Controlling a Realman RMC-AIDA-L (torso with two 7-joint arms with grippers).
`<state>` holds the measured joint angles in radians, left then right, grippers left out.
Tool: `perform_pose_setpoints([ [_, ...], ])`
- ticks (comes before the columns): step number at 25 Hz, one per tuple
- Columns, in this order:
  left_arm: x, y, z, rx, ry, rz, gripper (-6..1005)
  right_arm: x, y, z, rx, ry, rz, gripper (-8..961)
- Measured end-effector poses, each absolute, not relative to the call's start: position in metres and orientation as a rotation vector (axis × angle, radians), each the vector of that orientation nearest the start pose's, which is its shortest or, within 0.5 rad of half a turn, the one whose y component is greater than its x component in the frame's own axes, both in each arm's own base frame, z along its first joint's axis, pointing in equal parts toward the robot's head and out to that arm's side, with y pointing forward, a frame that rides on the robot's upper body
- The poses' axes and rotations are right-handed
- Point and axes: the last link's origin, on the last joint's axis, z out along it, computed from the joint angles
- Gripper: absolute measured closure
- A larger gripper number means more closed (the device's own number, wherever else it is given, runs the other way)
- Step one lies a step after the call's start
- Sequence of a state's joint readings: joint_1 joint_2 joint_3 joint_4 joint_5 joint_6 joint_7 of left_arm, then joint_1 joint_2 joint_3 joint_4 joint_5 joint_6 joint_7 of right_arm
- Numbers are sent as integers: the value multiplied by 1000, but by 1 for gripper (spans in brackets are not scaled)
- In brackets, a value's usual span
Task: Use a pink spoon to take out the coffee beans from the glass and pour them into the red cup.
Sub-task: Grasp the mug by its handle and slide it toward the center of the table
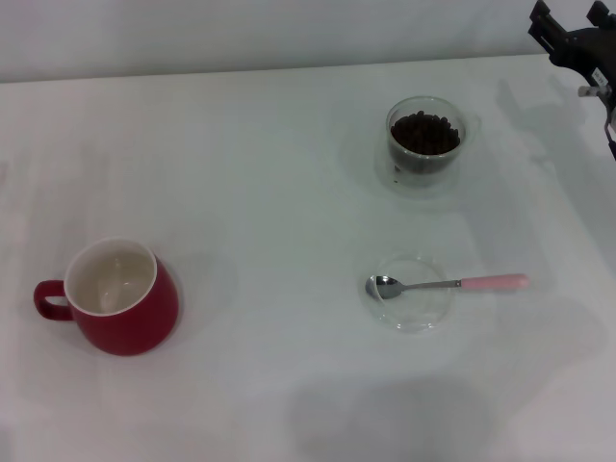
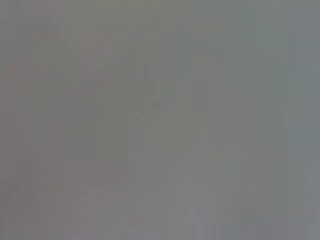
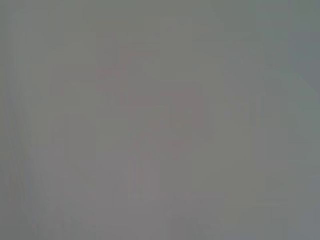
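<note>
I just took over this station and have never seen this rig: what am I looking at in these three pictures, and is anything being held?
The top picture comes from a camera on the robot's head, looking down at a white table. The dark shape at the far right is the right gripper, raised near the table's back edge and holding nothing that shows. The left gripper is out of sight. The two wrist camera pictures show only blank grey. On the table: the red cup at the left, empty; the glass with coffee beans at the back; the pink spoon resting its bowl in a shallow clear dish.
</note>
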<state>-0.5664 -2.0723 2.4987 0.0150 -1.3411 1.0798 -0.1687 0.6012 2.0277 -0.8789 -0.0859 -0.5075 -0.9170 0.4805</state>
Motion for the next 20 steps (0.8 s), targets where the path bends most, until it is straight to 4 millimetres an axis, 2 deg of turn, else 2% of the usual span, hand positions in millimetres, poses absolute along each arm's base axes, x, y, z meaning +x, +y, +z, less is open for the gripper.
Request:
perform_pose_setpoints([
  [6,-351,362,25,-1381,-640,-610,113,338,395,27,-1536,780,695,88],
  [10,-355,348,22,-1386,-629,-623,113,341,391,24,-1538,789,693,88],
  [20,-369,303,27,-1307,-601,-683,112,351,381,25,-1524,801,682,89],
])
